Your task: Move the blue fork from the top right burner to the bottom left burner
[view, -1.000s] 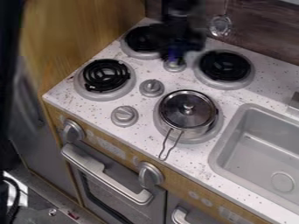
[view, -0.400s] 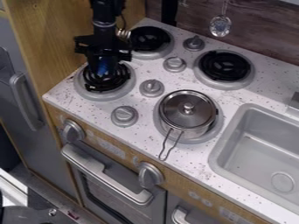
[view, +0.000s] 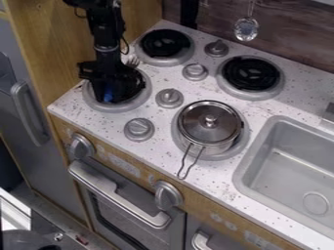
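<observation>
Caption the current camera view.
The gripper with the fork at the front-left burner, a lidded pot nearby.

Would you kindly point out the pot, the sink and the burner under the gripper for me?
Pot (view: pixel 213 149): camera view, on its metal side wall.
Sink (view: pixel 259 149): camera view, on the left part of its rim.
Burner (view: pixel 120 108): camera view, on the near part of its metal ring.

Four round, grey-rimmed burners and six round silver knobs are showing—plus one lidded steel saucepan mid-frame, one rectangular grey sink lower right, one silver utensil hanging upper right.
</observation>
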### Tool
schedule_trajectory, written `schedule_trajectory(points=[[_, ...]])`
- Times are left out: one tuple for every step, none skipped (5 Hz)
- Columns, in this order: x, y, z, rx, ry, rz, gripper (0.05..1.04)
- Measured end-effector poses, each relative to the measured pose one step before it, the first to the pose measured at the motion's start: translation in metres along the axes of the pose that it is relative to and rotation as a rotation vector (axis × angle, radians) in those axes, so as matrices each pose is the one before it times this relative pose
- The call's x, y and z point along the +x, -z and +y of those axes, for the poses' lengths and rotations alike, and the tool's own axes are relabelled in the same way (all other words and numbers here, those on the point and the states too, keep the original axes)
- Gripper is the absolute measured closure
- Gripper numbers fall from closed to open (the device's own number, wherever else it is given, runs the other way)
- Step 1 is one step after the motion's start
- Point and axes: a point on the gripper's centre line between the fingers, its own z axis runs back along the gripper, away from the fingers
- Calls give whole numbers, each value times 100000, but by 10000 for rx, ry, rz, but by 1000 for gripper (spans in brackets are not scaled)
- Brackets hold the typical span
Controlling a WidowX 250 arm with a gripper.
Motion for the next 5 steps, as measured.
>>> schedule_trajectory(points=[[947, 359, -312, -148, 266, 122, 591], [421, -145, -465, -7, 13, -116, 293], [-343, -1908, -199, 332, -173, 6, 87], [-593, -3731, -423, 126, -327, -450, 84], [-800, -1268, -881, -24, 111, -93, 84]])
